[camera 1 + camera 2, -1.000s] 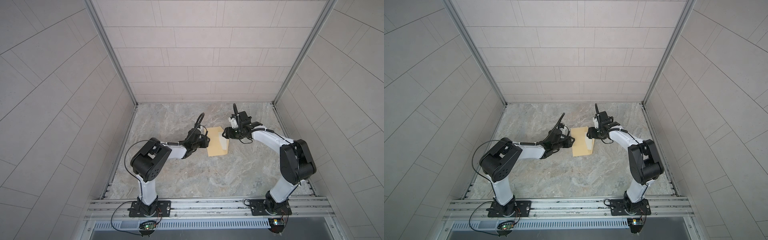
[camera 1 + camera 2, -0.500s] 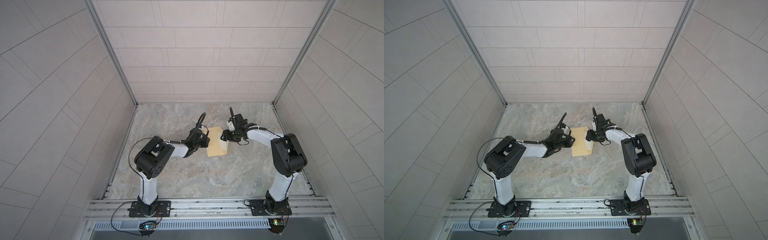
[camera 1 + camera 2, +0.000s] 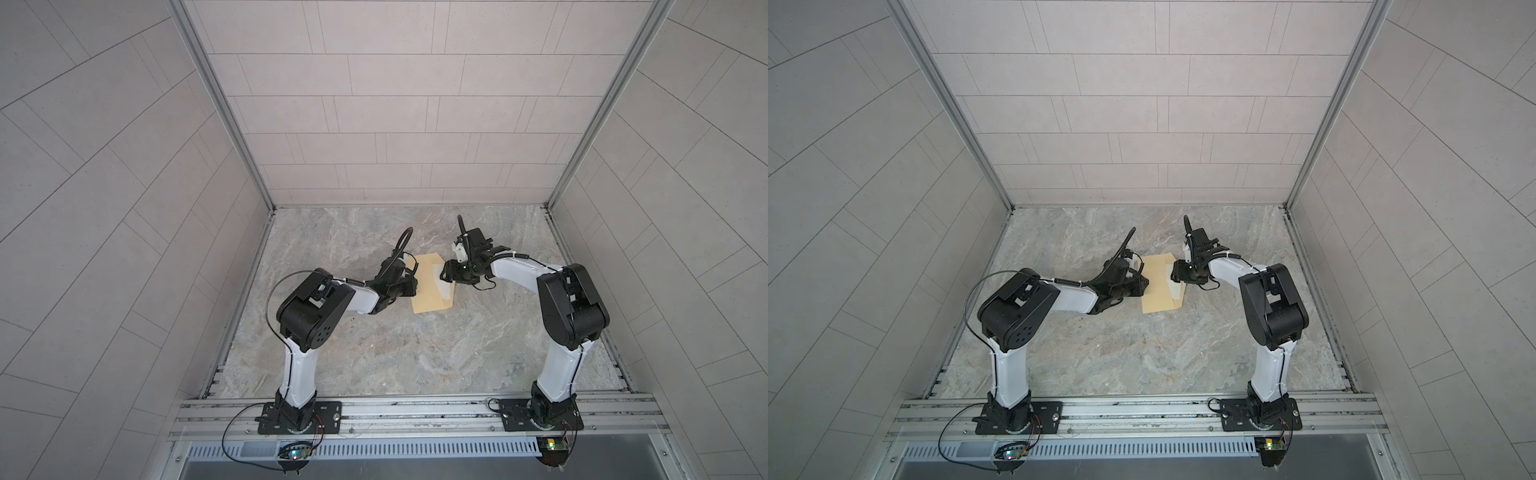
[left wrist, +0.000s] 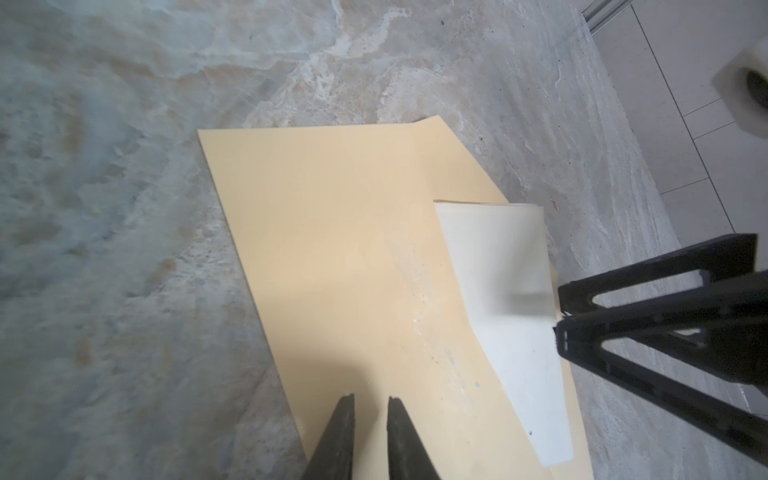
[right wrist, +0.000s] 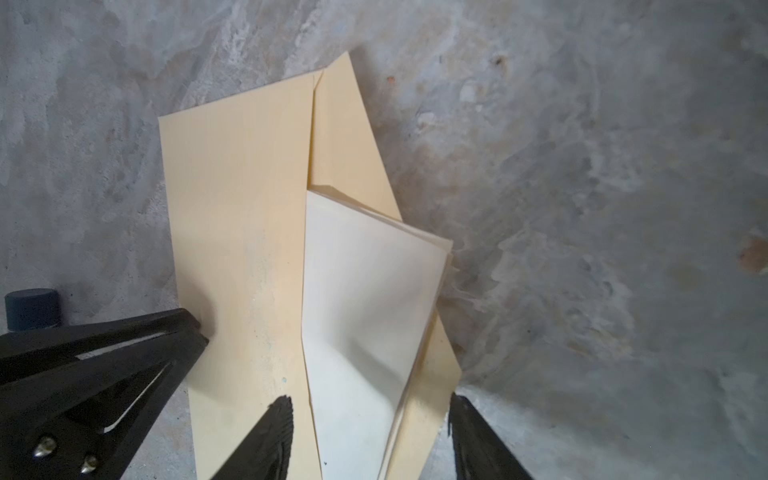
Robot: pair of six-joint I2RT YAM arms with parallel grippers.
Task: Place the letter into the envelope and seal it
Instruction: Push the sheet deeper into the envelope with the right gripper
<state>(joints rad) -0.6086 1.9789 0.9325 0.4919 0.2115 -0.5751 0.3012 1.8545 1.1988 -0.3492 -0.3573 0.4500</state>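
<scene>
The yellow-tan envelope lies flat on the marble floor. Its flap stands open along one long edge. The pale letter is folded, with part of it tucked under the envelope's front and the rest sticking out over the flap. My left gripper hovers low over the envelope's left edge, jaws a narrow gap apart, nothing between them. My right gripper stands open astride the protruding letter, one fingertip over the envelope's front, the other beyond the flap.
The marble floor is boxed in by tiled walls at the back and both sides. A metal rail with both arm bases runs along the front. The two grippers face each other across the envelope, a short gap between them.
My left gripper's jaws have narrowed a good deal over the envelope's edge. The right arm's elbow has swung inward, and its gripper stays open at the letter.
</scene>
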